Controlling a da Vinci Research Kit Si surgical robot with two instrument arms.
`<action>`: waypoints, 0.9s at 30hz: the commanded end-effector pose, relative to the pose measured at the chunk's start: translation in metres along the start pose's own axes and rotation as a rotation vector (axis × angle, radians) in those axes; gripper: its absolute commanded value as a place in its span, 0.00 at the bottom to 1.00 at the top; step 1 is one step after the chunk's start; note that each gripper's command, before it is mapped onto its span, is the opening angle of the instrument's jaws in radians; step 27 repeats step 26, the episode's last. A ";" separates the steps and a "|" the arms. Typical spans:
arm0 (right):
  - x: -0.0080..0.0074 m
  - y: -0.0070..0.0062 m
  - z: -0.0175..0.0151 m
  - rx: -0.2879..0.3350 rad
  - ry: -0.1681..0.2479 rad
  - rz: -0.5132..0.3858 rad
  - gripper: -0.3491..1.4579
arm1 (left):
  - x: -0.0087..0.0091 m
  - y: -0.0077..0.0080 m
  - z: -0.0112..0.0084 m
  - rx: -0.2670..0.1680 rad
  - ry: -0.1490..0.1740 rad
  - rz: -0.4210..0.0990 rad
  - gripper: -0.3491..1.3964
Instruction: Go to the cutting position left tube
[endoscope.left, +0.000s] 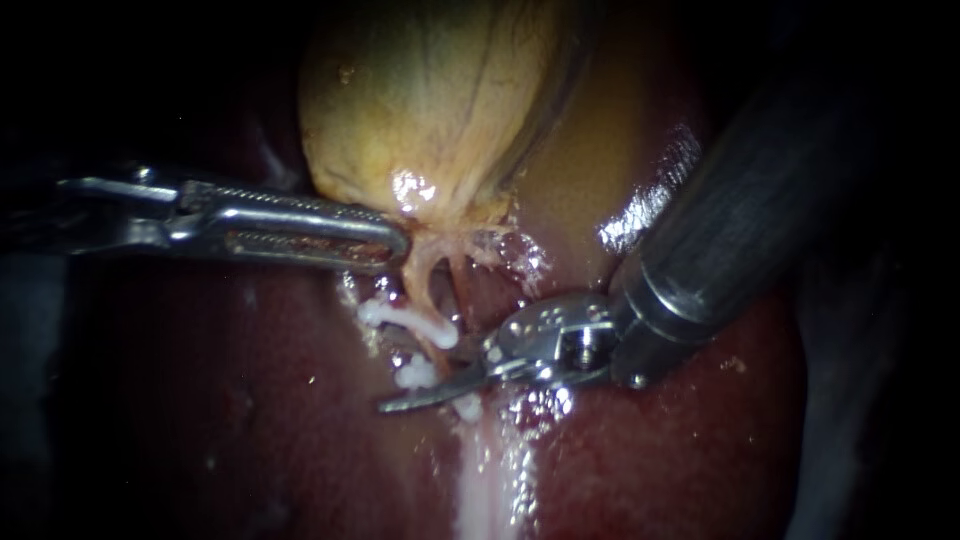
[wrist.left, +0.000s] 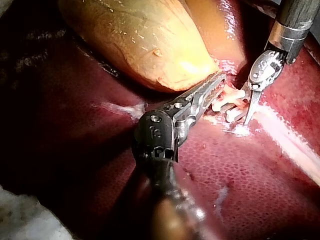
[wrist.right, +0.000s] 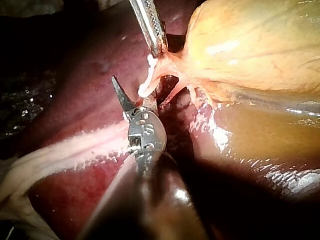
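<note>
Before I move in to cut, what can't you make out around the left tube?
Endoscope view: the left tube past its clips, under the right instrument's tip.
Left wrist view: the tubes' start at the gallbladder, behind the left instrument.
Right wrist view: whatever lies beside its shaft, lost in shadow.

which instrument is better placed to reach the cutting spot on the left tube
Right. The right instrument has its open blades beside the left tube, while the left instrument is shut on the gallbladder, holding it.

Wet, glossy dark-red liver (endoscope.left: 250, 420); smooth, veined yellow gallbladder (endoscope.left: 430, 100) at 12 o'clock. Bright ribbed-metal left instrument (endoscope.left: 398, 243) at 9 o'clock, dark polished-metal right instrument (endoscope.left: 440, 385) at 3, matt white plastic clips (endoscope.left: 410, 322) centre.
</note>
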 end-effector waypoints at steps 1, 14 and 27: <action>0.0001 0.0000 0.0001 0.004 -0.001 0.001 0.91 | 0.0000 0.0000 0.0000 0.001 -0.001 0.000 0.00; 0.0002 0.0005 0.0012 0.017 0.012 0.000 0.90 | 0.0000 -0.0001 0.0003 0.002 0.000 0.000 0.00; 0.0001 0.0005 0.0011 0.018 0.012 0.000 0.91 | 0.0000 -0.0001 0.0002 0.001 0.000 0.000 0.00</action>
